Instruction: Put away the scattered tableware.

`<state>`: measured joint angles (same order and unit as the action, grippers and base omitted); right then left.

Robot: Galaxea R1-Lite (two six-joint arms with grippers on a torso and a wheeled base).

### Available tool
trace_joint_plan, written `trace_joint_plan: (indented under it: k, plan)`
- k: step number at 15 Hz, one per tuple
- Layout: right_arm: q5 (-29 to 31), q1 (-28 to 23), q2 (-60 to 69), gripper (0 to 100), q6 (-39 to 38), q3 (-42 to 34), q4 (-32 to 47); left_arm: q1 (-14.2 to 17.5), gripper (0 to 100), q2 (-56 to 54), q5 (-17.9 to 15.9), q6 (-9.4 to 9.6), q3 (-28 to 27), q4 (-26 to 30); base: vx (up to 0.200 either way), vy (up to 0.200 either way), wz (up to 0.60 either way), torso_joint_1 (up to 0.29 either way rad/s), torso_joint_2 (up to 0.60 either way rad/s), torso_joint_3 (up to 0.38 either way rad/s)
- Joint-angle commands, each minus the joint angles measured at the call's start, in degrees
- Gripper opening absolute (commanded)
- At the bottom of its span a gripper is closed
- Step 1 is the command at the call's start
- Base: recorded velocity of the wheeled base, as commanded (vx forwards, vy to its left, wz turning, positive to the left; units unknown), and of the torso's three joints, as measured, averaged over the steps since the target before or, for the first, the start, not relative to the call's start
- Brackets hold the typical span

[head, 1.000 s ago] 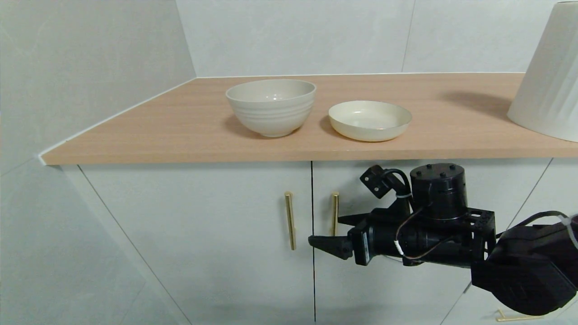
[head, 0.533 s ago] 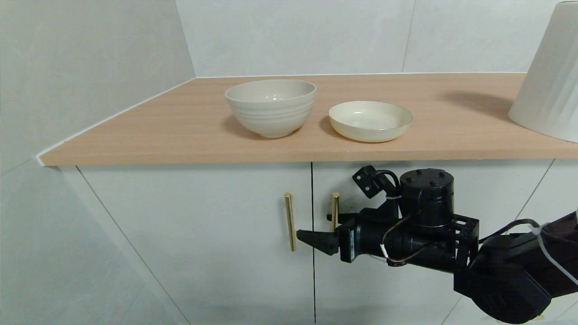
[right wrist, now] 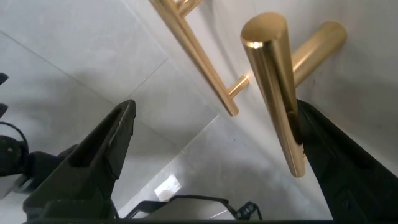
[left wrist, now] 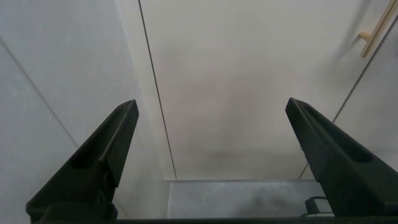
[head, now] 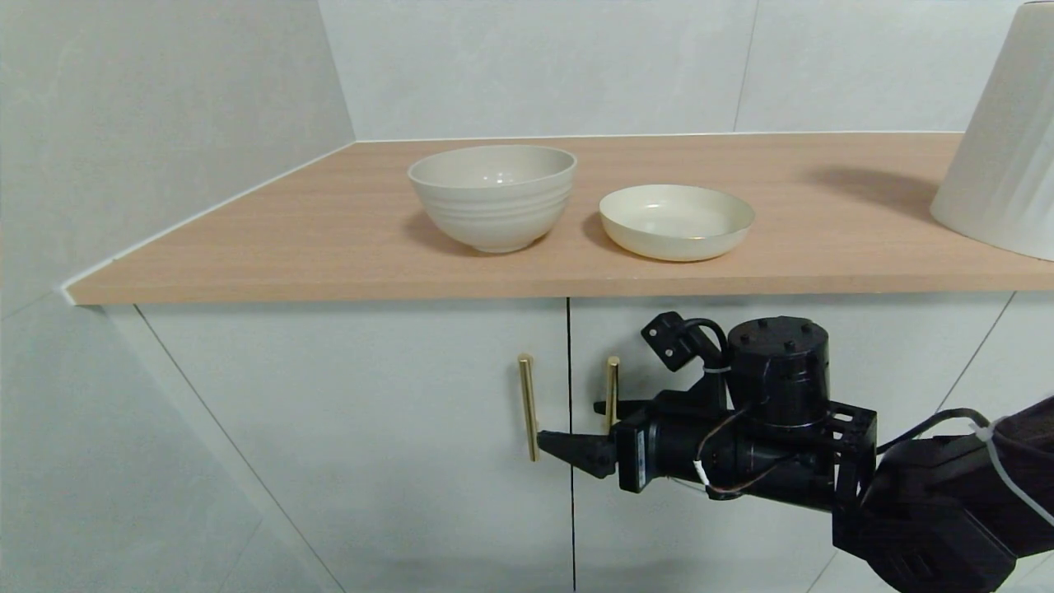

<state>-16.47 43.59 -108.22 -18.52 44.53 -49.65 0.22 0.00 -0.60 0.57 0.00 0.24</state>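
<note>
A deep cream bowl (head: 492,194) and a shallow cream dish (head: 675,220) stand side by side on the wooden countertop (head: 329,247). Below them, two gold bar handles (head: 528,405) (head: 612,389) flank the seam of the white cabinet doors (head: 370,445). My right gripper (head: 574,425) is open and level with these handles, its fingertips reaching past the right one. In the right wrist view the right gripper (right wrist: 212,109) has the nearer gold handle (right wrist: 273,87) between its fingers, close to one finger (right wrist: 329,162). My left gripper (left wrist: 211,107) is open and holds nothing, facing plain white panels.
A large white lampshade-like object (head: 1000,140) stands on the counter's far right. Tiled walls close off the back and the left side. Another gold handle (left wrist: 373,34) shows at the edge of the left wrist view.
My right gripper has moved left and slightly down, bringing its open fingers up to the cabinet handles. The bowl and dish have not moved.
</note>
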Motion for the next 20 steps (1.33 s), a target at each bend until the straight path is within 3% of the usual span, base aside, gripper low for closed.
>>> trace_joint_plan:
  k: [1,5,12,16,18,20]
  plan:
    - [-0.4,0.7,1.6,100,0.1,-0.9,0.0,0.0,100,0.0,0.0,-0.05,0.0,0.0,0.0,0.0,0.0,0.0,0.0,0.0]
    - [-0.6,2.4,5.6,100,0.1,-3.5,0.1,0.0,100,0.0,0.0,-0.05,0.0,-0.1,0.0,0.0,0.0,0.0,0.0,0.0]
    - [-3.9,6.0,16.9,100,0.1,-15.4,0.4,0.0,100,0.0,0.0,-0.13,0.0,0.0,0.0,0.0,0.0,0.0,0.0,0.0]
    - [-4.0,7.8,16.4,100,0.1,-15.8,0.4,0.0,100,0.0,-0.2,0.04,-0.5,-0.2,0.0,0.0,0.0,0.0,0.0,0.0]
    - [-3.9,7.7,16.0,100,0.1,-16.0,0.4,0.0,100,0.0,-0.6,-1.72,-5.9,1.0,0.0,0.0,0.0,0.0,0.0,0.0]
    - [-3.9,7.7,15.9,100,0.0,-16.1,0.4,-0.2,100,1.5,-5.5,-1.8,-11.8,6.5,0.0,0.0,0.0,0.0,0.0,0.0]
